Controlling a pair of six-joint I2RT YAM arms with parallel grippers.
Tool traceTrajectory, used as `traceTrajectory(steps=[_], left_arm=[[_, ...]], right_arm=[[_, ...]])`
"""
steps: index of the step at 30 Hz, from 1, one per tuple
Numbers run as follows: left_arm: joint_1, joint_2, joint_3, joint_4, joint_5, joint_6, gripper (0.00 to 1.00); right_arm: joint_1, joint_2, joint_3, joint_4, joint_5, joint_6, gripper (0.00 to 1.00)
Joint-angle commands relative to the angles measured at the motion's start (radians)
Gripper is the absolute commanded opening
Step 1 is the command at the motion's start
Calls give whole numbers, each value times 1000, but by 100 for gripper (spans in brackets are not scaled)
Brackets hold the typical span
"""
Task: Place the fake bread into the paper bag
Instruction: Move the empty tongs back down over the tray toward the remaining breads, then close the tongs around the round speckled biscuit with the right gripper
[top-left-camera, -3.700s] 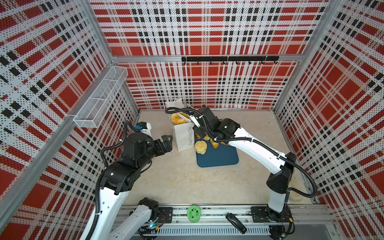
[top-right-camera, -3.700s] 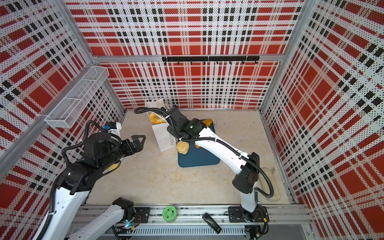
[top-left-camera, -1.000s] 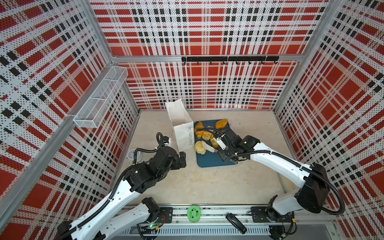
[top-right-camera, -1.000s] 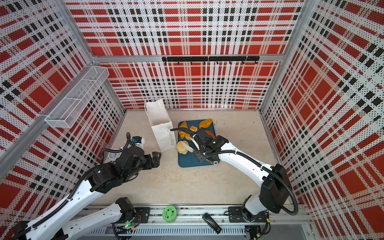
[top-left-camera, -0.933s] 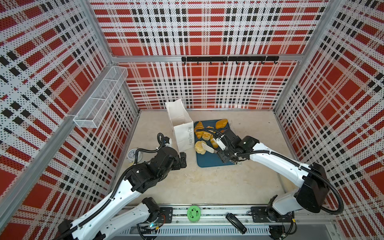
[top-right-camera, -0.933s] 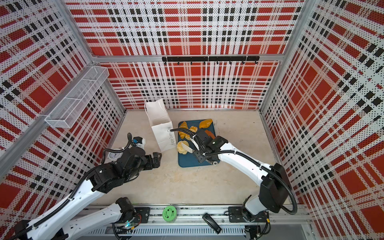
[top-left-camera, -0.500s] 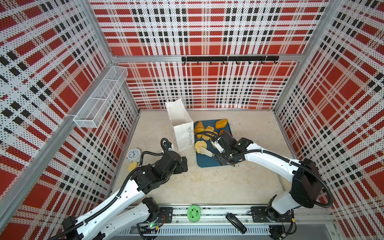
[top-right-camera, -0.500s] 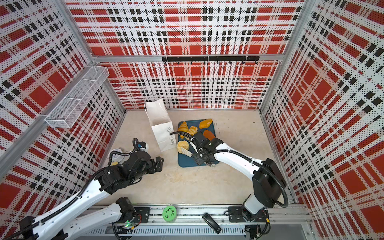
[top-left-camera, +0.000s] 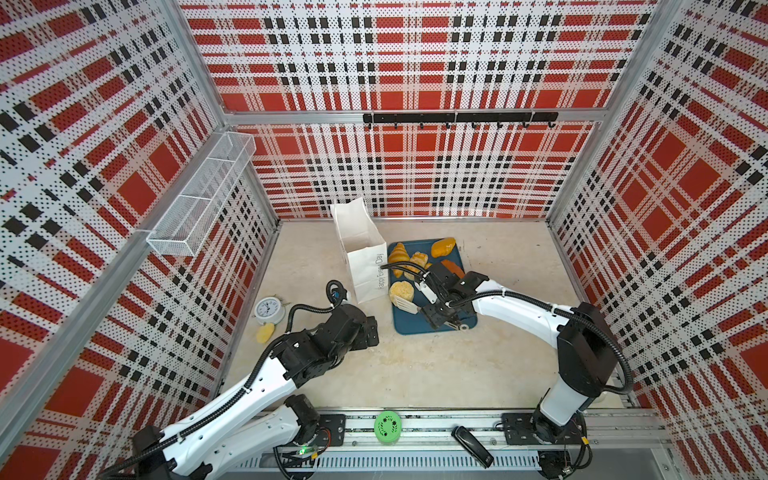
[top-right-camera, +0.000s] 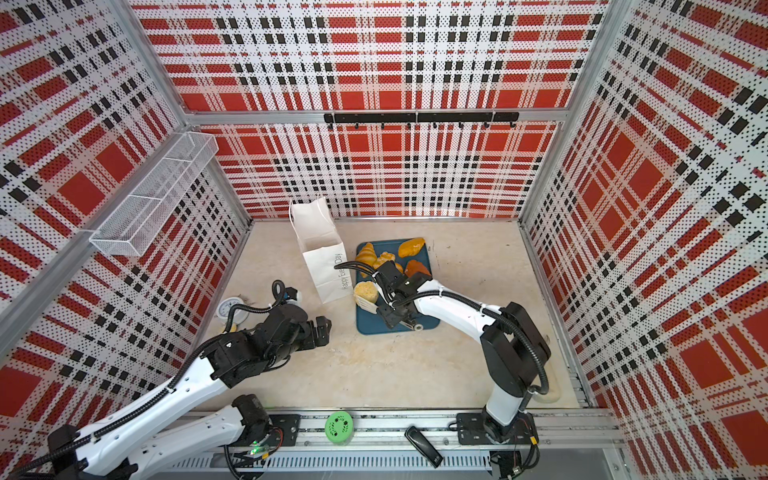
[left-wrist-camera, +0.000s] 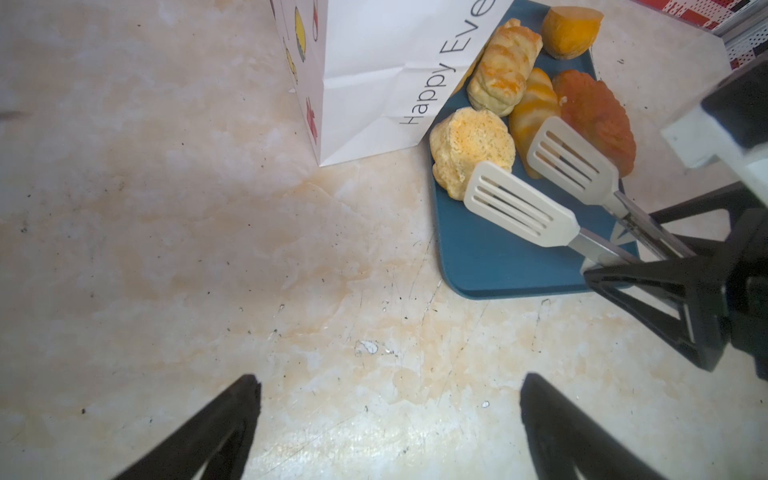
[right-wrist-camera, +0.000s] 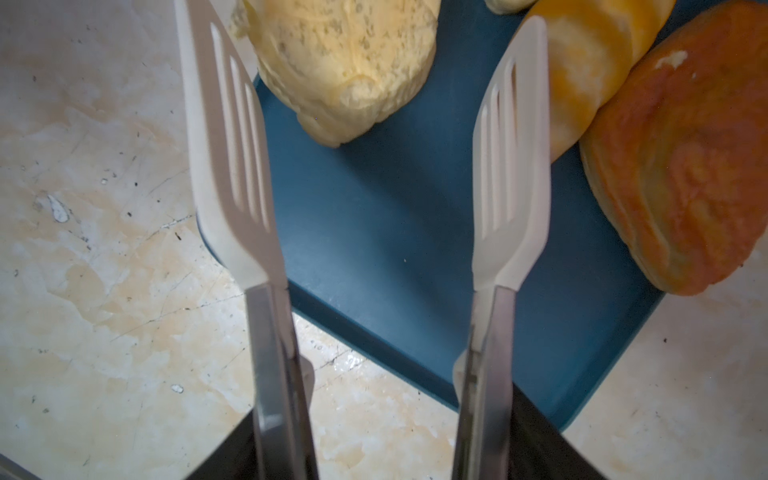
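Note:
The white paper bag (top-left-camera: 361, 253) (top-right-camera: 322, 253) (left-wrist-camera: 386, 62) stands upright at the left edge of the dark-teal tray (top-left-camera: 409, 324) (right-wrist-camera: 374, 208). Fake bread lies on the tray: a pale crumbly bun (top-left-camera: 401, 291) (right-wrist-camera: 345, 62), a striped loaf (left-wrist-camera: 534, 108), a reddish-brown piece (top-left-camera: 452, 266) (right-wrist-camera: 681, 158), a croissant (top-left-camera: 399, 254) and an orange loaf (top-left-camera: 443, 247). My right gripper (top-left-camera: 440, 307) (right-wrist-camera: 382, 449) is part open, holding white slotted tongs (top-left-camera: 415, 299) (left-wrist-camera: 519, 203). Their blades are spread over the tray, with the bun just beyond their tips. My left gripper (top-left-camera: 372, 332) (left-wrist-camera: 388, 399) hangs open over bare floor.
A small clock (top-left-camera: 269, 309) and a yellow piece (top-left-camera: 265, 332) lie by the left wall. A white mesh basket (top-left-camera: 199, 199) hangs on that wall, and a black hook rail (top-left-camera: 457, 118) on the back wall. A green disc (top-left-camera: 387, 427) sits on the front rail.
The tongs have spread wider and shifted slightly toward the front of the tray. My left arm has stretched lower and further right across the floor, uncovering the clock.

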Motion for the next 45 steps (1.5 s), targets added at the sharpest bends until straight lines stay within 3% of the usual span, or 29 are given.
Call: traceTrajectory(steps=[1, 17, 23, 36, 45], left_arm=[[-9, 11, -7, 33, 13, -20, 99], [-9, 12, -9, 44, 7, -20, 99], [-8, 7, -4, 44, 9, -19, 99], [-9, -2, 16, 44, 6, -6, 99], [-21, 5, 48, 44, 2, 12, 99]], right_arm=[[2, 28, 50, 40, 20, -16, 72], [15, 118, 131, -12, 44, -49, 73], [14, 145, 166, -43, 51, -57, 64], [12, 32, 53, 10, 12, -85, 49], [0, -34, 2, 27, 3, -75, 48]])
